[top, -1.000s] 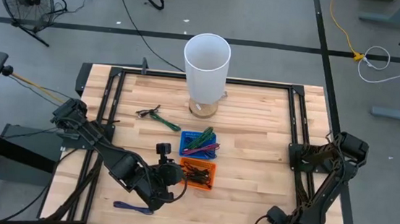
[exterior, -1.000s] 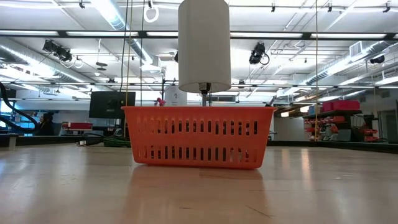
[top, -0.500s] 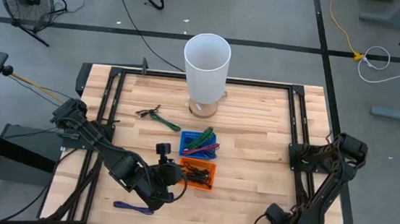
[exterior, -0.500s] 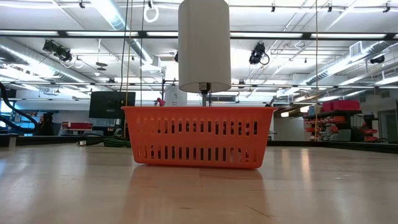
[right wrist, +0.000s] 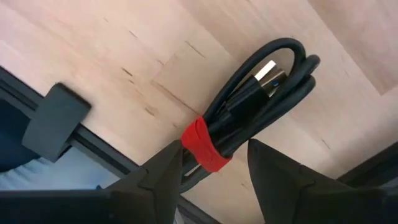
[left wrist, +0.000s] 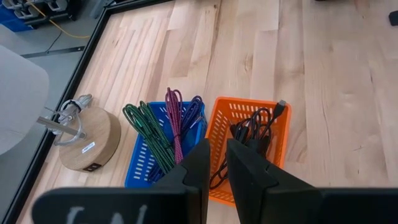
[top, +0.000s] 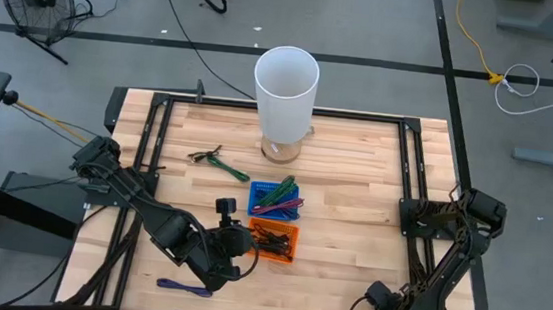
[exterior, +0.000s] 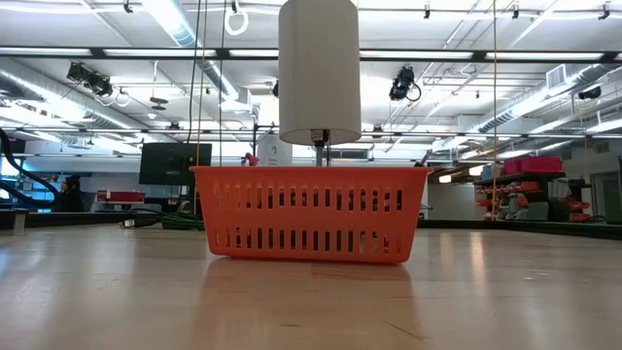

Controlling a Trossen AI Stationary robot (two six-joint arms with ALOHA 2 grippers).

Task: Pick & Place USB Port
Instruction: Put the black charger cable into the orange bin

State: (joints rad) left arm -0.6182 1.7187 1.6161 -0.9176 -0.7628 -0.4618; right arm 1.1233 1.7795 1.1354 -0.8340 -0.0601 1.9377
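At the table's near edge, about 5 o'clock: coiled black USB cable (right wrist: 261,106) between the right gripper (right wrist: 214,165)'s parted fingers.
A red band (right wrist: 205,146) binds the coil, which lies on the wooden table (top: 355,172). Left gripper (left wrist: 214,163), jaws nearly together and empty, hovers at 9 o'clock of the orange basket (top: 274,241) of black cables; blue basket (top: 275,197) at the orange one's 12 o'clock.

Two baskets (top: 275,197) (top: 276,241) lie before the lamp (top: 286,86).

2 baskets (top: 275,196), 1 lamp (top: 285,91), 2 arms (top: 151,214).
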